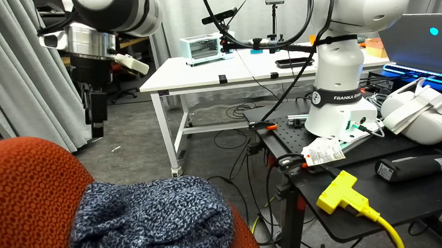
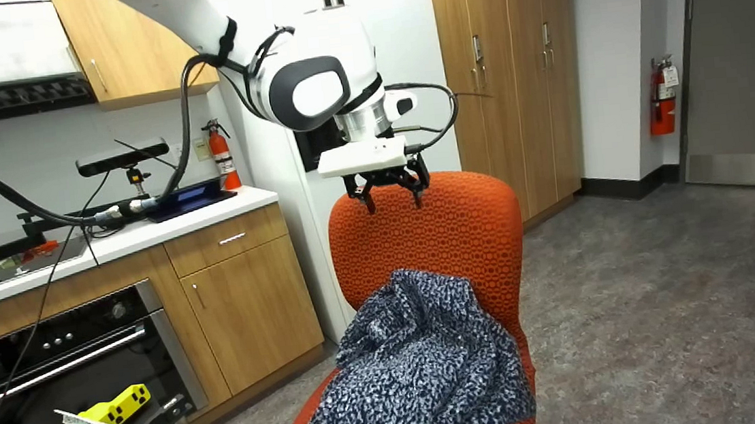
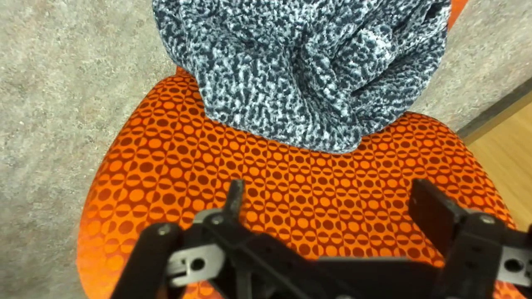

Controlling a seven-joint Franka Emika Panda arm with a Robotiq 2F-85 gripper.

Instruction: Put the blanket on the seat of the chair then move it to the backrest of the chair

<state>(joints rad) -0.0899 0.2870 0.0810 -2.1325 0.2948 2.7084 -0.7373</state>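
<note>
The blanket (image 1: 154, 224) is dark blue and white speckled. It lies bunched on the seat of the orange patterned chair (image 1: 26, 197), with its rear edge against the lower backrest. It shows in both exterior views (image 2: 425, 365) and at the top of the wrist view (image 3: 266, 70). The backrest (image 2: 468, 231) is bare above the blanket. My gripper (image 2: 394, 204) is open and empty, up near the top of the backrest and apart from the blanket. In the wrist view its spread fingers (image 3: 327, 185) show against the orange backrest. It also hangs beyond the backrest in an exterior view (image 1: 98, 131).
A black cart (image 1: 402, 201) carries the robot base and a yellow power adapter (image 1: 342, 193). A white table (image 1: 240, 71) stands behind. A kitchen counter (image 2: 227, 211) with wooden cabinets is beside the chair. Cables hang along the arm.
</note>
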